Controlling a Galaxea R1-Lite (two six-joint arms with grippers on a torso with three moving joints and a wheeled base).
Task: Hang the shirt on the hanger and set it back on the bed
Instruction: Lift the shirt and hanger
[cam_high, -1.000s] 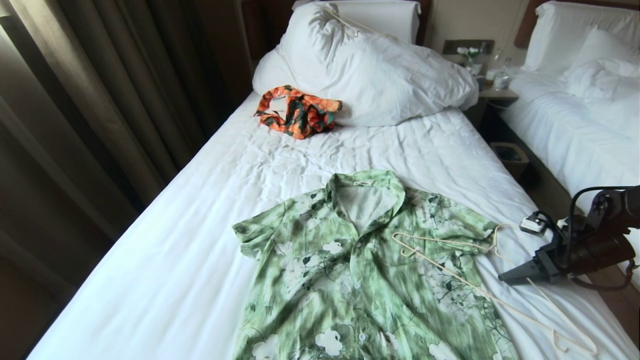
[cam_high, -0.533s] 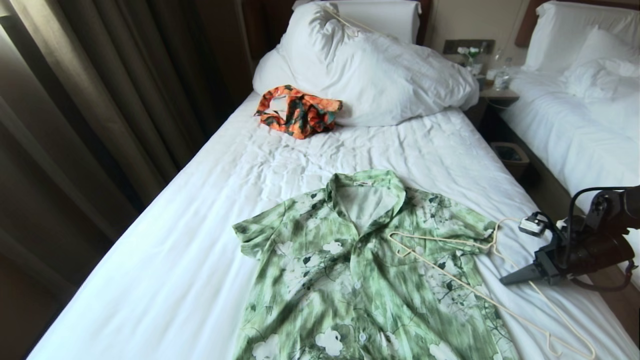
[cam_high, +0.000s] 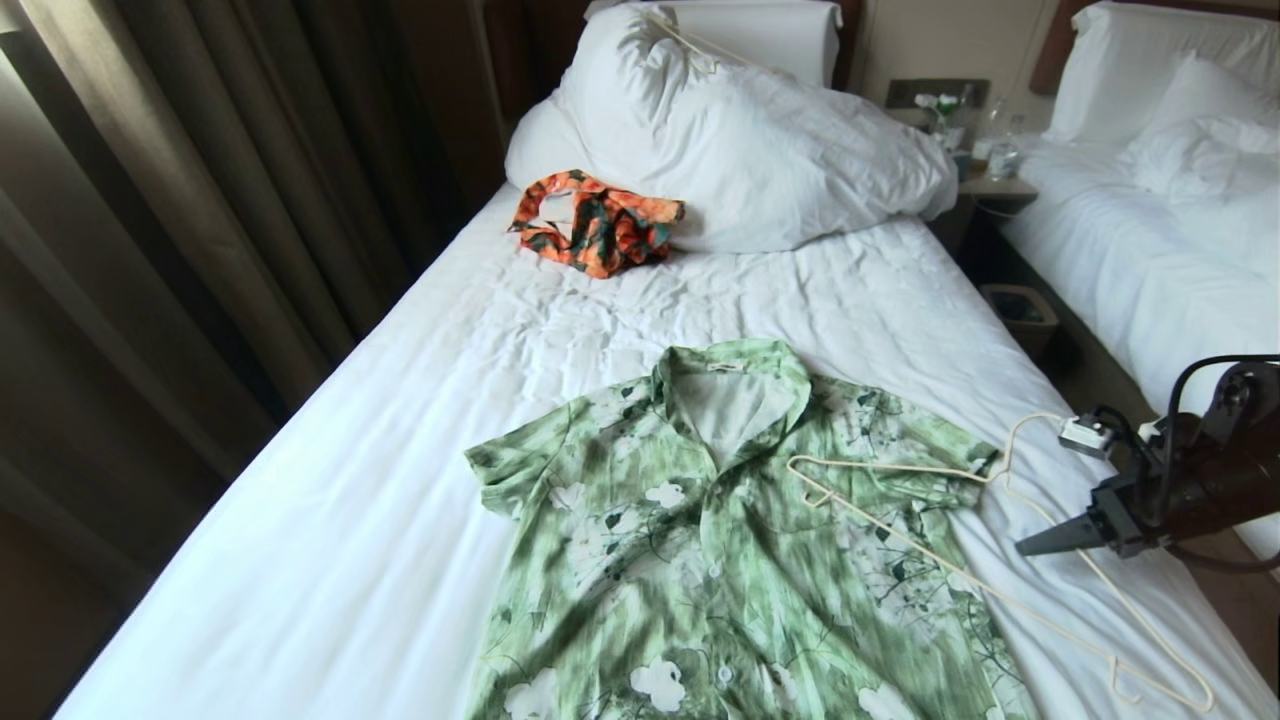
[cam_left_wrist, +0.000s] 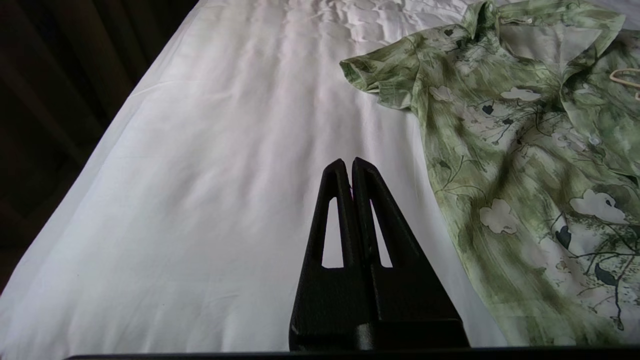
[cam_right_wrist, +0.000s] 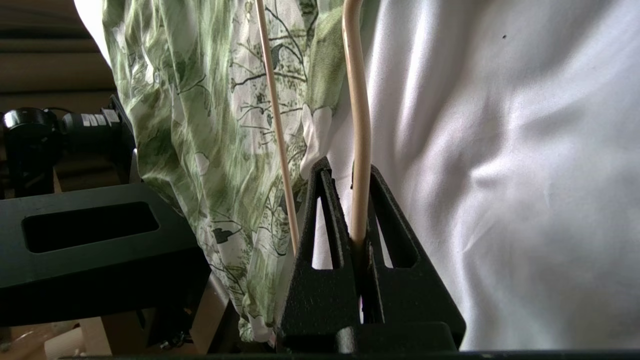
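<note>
the shirt (cam_high: 740, 540) lies flat and face up on the near half of the bed (cam_high: 380, 520), collar toward the pillows, buttons closed down the front, both short sleeves spread out; its lower hem runs out of the head view. the hanger (cam_high: 960, 575) rests partly on the shirt's right shoulder and chest and partly on the white sheet beside it, one notched end on the chest near the collar, the other end close to the bed's near right corner, its hook curving up by the right sleeve. the right gripper (cam_high: 1030, 545) reaches in from the right edge of the bed, low over the sheet, and is closed on one bar of the hanger; the right wrist view shows that cream bar (cam_right_wrist: 359, 150) pinched between the two black fingers (cam_right_wrist: 320, 220), with the other thin bar passing just beside them over the shirt's edge. the left gripper (cam_left_wrist: 348, 167) hangs above bare sheet to the left of the shirt, well apart from it, fingers pressed together and holding nothing. farther up the bed a crumpled orange and dark-green garment (cam_high: 595, 222) lies against a big white pillow (cam_high: 760, 150), and a second cream hanger (cam_high: 690, 42) rests on top of that pillow. dark curtains (cam_high: 180, 220) hang to the left; a second bed (cam_high: 1170, 210) stands to the right.
</note>
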